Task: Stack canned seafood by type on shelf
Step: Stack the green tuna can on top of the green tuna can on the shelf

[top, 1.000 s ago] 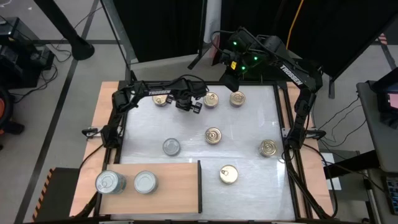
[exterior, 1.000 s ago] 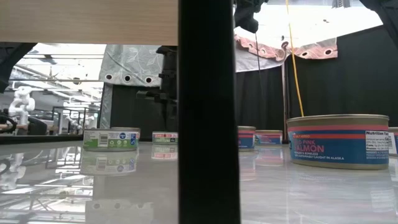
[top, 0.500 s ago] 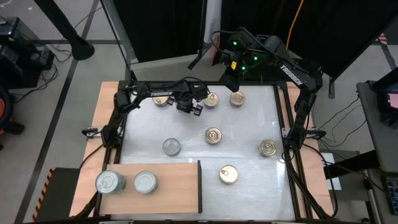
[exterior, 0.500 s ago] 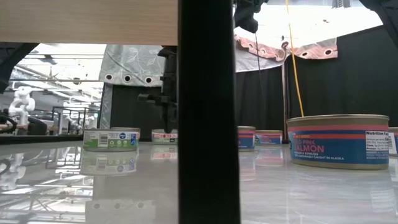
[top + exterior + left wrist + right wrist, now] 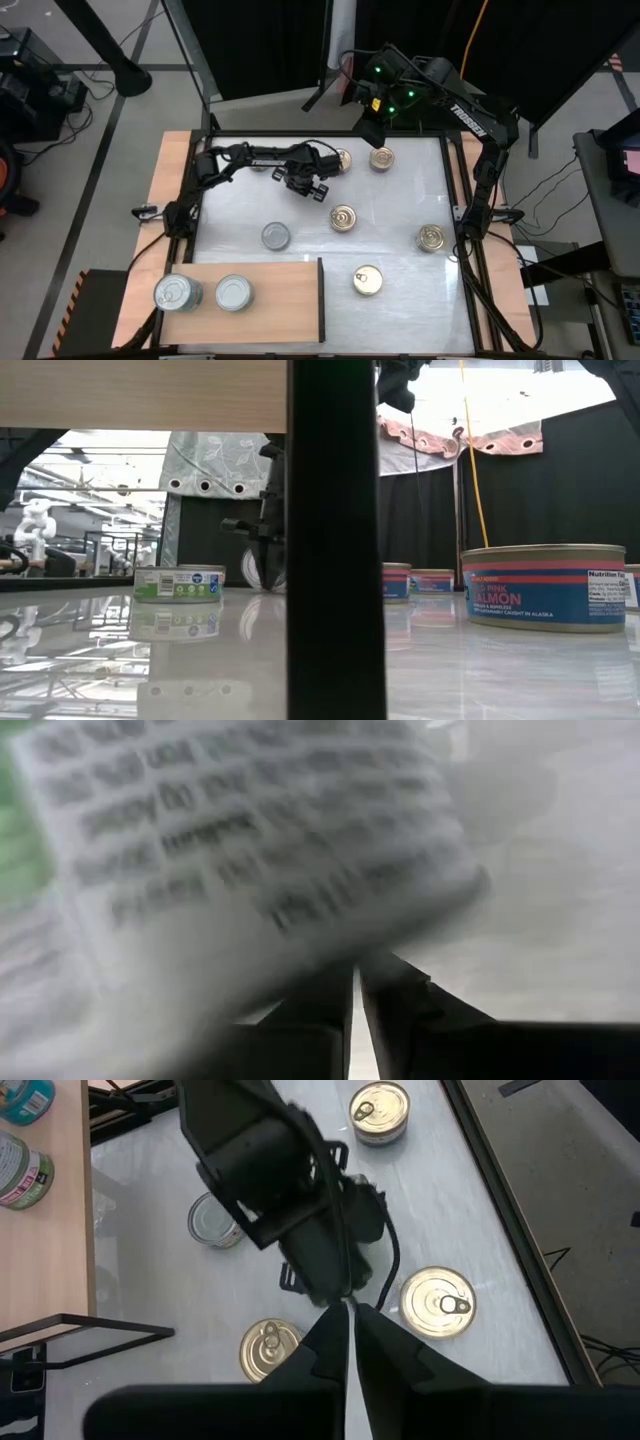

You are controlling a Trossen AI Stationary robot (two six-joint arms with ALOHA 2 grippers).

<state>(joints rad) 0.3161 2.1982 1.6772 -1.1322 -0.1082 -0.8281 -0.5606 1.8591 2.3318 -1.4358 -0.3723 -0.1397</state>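
My left gripper (image 5: 312,185) points down over the far middle of the table, shut on a green-and-white labelled tin (image 5: 256,570) whose label (image 5: 220,850) fills the left wrist view. Gold-lidded tins lie flat on the table at the far side (image 5: 340,160) (image 5: 381,157) and in the middle (image 5: 343,217). A silver-lidded tin (image 5: 275,236) lies nearer. Two silver-lidded tins (image 5: 175,293) (image 5: 232,292) rest on the shelf (image 5: 285,300) at the near left. My right gripper (image 5: 350,1330) hangs shut, high over the far edge. My left gripper has the tin at its edge (image 5: 345,955), where the two nearly closed fingers (image 5: 400,1010) meet; the tin itself hides the exact spot. The fingers come from above, pointing down. The tin hangs on edge below them, round face toward the near side, low over the table.
More gold-lidded tins lie at the right (image 5: 432,237) and near right (image 5: 367,280). The shelf's dark upright edge (image 5: 335,540) blocks the middle of the low view. A silver-lidded tin lies between the left gripper and the shelf.
My left gripper has moved toward the table's near edge and downward, carrying the tin. In the low view the tin has come down into sight in front of a far tin.
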